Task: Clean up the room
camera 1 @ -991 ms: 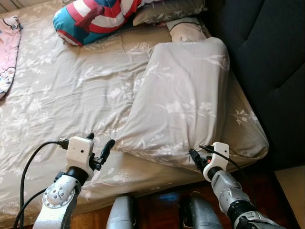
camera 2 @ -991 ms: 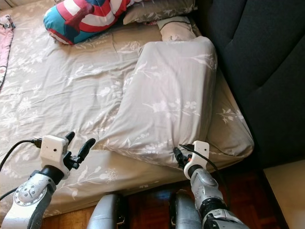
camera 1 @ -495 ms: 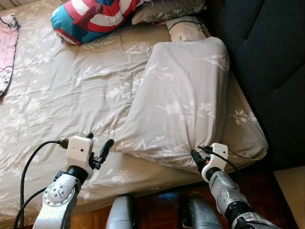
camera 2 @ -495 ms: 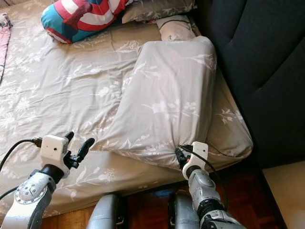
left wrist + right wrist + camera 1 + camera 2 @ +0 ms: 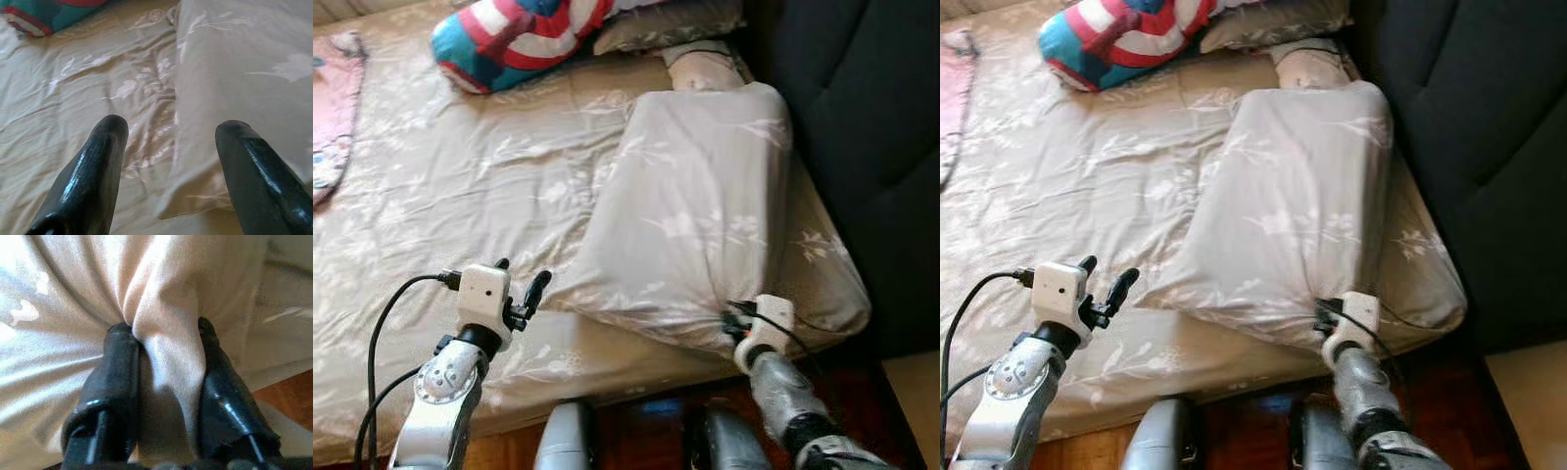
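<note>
On bed (image 5: 440, 196) | grey floral pillow (image 5: 695, 215), rumpled | right gripper (image 5: 164, 340) pinching corner

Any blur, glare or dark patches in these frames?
Both eye views: slightly soft, likely motion blur; headboard in deep shade. Left wrist view: sharp enough, even light on the sheet. Right wrist view: pillow cloth washed out by bright light, right pincer close and soft.

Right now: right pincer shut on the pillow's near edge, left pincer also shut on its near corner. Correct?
Not quite. The left pincer is open, fingers spread, short of the pillow's near corner and gripping nothing; the left wrist view shows it. The right pincer is indeed shut on a fold of the pillow's near edge.
</note>
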Tool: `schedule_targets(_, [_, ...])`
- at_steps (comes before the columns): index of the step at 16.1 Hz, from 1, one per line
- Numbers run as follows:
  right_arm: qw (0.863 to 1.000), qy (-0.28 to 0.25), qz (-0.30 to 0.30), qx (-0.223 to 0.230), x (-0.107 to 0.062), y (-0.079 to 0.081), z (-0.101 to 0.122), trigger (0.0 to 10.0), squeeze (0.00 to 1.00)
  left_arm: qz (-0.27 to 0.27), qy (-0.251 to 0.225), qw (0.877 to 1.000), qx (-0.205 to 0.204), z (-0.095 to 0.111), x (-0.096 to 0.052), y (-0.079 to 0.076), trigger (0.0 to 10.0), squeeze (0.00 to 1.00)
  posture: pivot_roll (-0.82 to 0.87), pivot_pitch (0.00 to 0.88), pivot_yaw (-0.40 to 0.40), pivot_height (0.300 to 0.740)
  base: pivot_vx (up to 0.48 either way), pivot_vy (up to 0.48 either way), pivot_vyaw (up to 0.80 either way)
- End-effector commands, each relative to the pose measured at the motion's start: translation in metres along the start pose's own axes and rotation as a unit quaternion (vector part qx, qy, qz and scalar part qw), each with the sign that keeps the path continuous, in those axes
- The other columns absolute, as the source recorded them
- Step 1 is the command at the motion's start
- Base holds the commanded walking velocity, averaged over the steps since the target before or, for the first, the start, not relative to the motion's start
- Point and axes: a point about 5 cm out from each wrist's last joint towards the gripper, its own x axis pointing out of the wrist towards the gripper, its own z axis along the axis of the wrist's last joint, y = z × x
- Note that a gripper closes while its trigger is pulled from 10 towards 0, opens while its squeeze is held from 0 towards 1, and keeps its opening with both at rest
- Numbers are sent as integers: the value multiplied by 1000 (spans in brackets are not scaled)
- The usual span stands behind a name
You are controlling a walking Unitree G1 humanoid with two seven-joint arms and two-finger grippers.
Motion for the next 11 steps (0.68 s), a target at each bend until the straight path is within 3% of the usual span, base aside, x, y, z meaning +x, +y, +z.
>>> schedule_targets(1, [996,26,-81,4,-8,-35,-13,0,0,10,15,1000,9,-8,-4,5,10000,0,58,277,80,671,0,0,0])
schedule_targets(4, [993,-4,-121,-8,-10,-57,4,0,0,11,10,1000,9,-8,-1,4,10000,0,50,271,80,671,0,0,0])
schedule_targets(5, [985,-36,-166,-27,-14,-81,26,0,0,11,9,1000,8,-9,0,4,10000,0,43,269,80,671,0,0,0])
schedule_targets(6, [979,-52,-195,-35,-18,-96,38,0,0,11,9,1000,9,-9,0,4,10000,0,44,268,80,671,0,0,0])
schedule_targets(7, [966,-79,-242,-54,-27,-120,59,0,0,12,8,1000,9,-9,-1,5,10000,0,39,267,78,671,0,0,0])
schedule_targets(9, [947,-113,-288,-88,-38,-142,85,0,0,14,7,1000,10,-11,-1,5,10000,0,36,267,80,671,0,0,0])
schedule_targets(11, [922,-148,-347,-89,-53,-167,113,0,0,14,7,1000,11,-11,-1,6,10000,0,35,267,83,671,0,0,0])
